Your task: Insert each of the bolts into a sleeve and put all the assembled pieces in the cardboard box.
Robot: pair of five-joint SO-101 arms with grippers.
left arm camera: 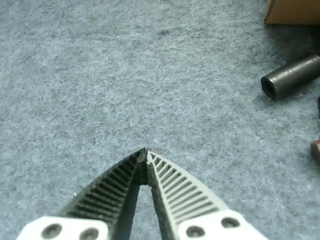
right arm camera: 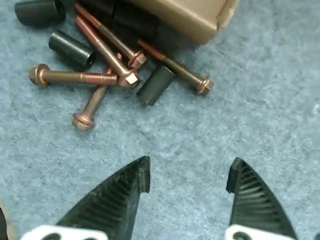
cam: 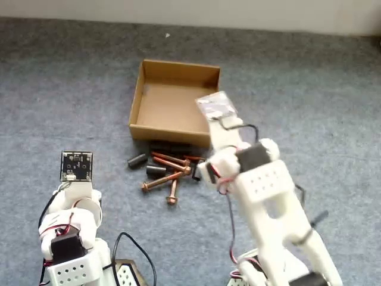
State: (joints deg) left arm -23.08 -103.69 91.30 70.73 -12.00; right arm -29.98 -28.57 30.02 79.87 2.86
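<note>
Bolts (cam: 164, 180) and dark sleeves (cam: 137, 160) lie heaped at frame centre in the high view, just below the cardboard box (cam: 137, 101). My right claw (right arm camera: 189, 172) hangs half open, empty, near the heap. My left claw (left arm camera: 147, 156), lower left, is closed on nothing.

The cardboard box (cam: 138, 101) sits at the far middle of the surface (cam: 65, 83). Several sleeves (cam: 169, 147) lie along its near wall. Just nearer is a heap of crossing bolts (cam: 164, 180) with more sleeves among them, and the leftmost sleeve (cam: 137, 160) lies at the heap's left end. The left pincer (left arm camera: 147, 155) is near and left of the heap, apart from it. The right pincer (right arm camera: 190, 167) is close by the heap's right side.
</note>
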